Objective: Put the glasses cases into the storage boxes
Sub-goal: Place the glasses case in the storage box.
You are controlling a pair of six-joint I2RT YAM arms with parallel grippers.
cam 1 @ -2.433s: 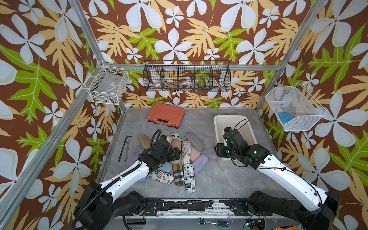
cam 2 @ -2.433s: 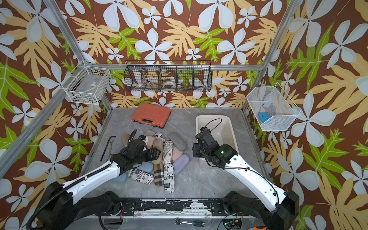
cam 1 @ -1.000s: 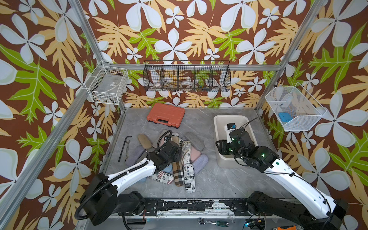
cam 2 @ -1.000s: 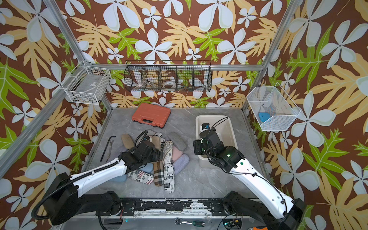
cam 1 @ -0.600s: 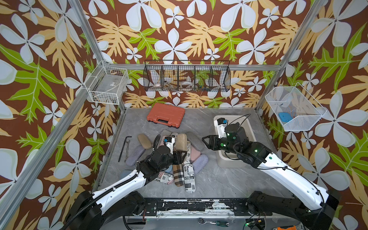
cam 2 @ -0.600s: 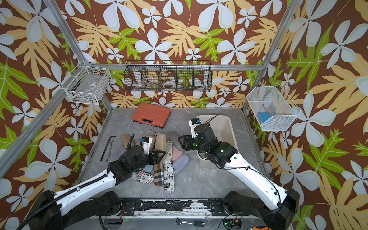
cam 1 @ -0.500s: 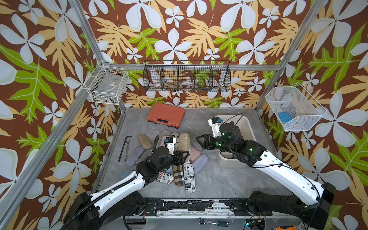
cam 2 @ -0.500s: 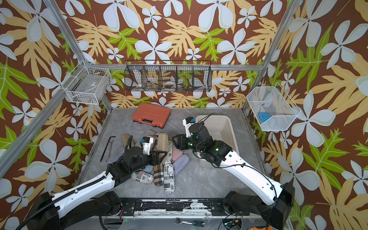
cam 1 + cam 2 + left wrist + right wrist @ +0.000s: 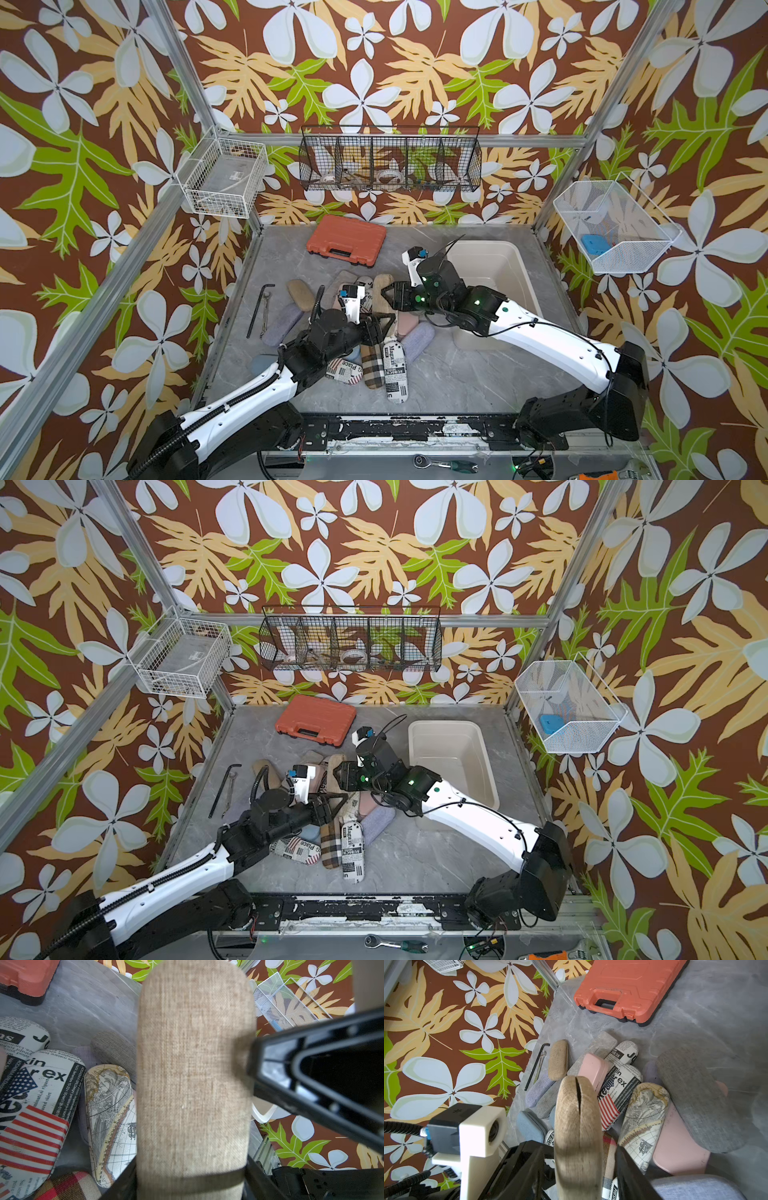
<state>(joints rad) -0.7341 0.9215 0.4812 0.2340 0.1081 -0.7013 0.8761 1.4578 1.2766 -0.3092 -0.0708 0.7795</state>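
Observation:
My left gripper (image 9: 380, 324) (image 9: 332, 802) is shut on a tan woven glasses case (image 9: 382, 286) (image 9: 193, 1074), held lifted over the pile of glasses cases. My right gripper (image 9: 388, 293) (image 9: 579, 1169) reaches in from the right. Its jaws stand on either side of the same tan case (image 9: 578, 1126), open, with a small gap showing on each side. Below lie a newspaper-print case (image 9: 393, 370), a plaid one (image 9: 372, 368), a flag-print one (image 9: 344, 370) and a lavender one (image 9: 417, 343). The cream storage box (image 9: 494, 266) (image 9: 449, 750) stands to the right, its visible part bare.
An orange toolcase (image 9: 347, 245) lies at the back. A hex key (image 9: 259, 307) lies left of the pile. On the walls hang a white wire basket (image 9: 224, 178), a black mesh basket (image 9: 390, 164) and a white mesh basket (image 9: 611, 228).
My left gripper has raised the tan case out of the pile. My right gripper has swung from the storage box leftward to the raised case.

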